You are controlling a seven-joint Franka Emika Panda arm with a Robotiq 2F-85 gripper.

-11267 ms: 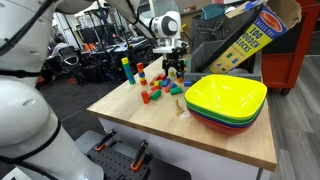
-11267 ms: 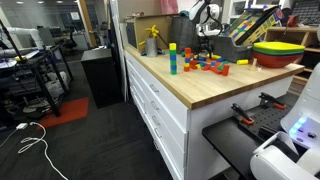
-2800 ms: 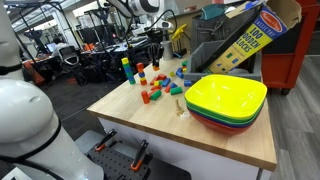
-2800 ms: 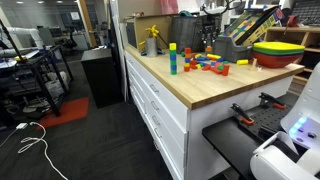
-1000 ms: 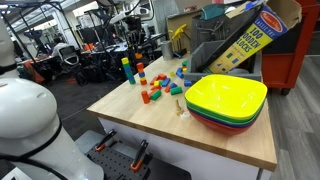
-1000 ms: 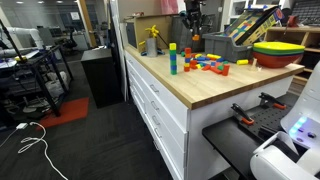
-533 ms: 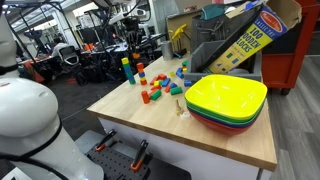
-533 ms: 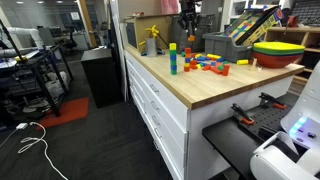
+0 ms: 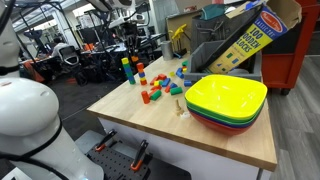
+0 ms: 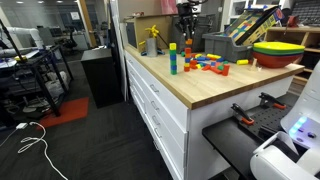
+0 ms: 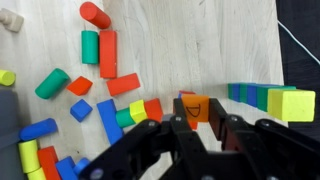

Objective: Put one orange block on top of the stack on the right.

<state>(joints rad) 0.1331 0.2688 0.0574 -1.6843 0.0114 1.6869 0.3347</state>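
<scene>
Jaws of the gripper [image 11: 205, 128] are closed on the orange block [image 11: 197, 107], which sits between the dark fingers [image 11: 178, 130] and bears a dark mark like a letter D. From the wrist, the tall tower [image 11: 268, 98] lies at 3 o'clock of the held block, with loose blocks [image 11: 108, 53] spread from 9 to 11 o'clock. In an exterior view the stack [image 9: 182, 71], tall and many-coloured, stands at about 10 o'clock of the loose blocks, and the box [image 9: 255, 35] at 1 o'clock reads "100" and "BLOCKS".
</scene>
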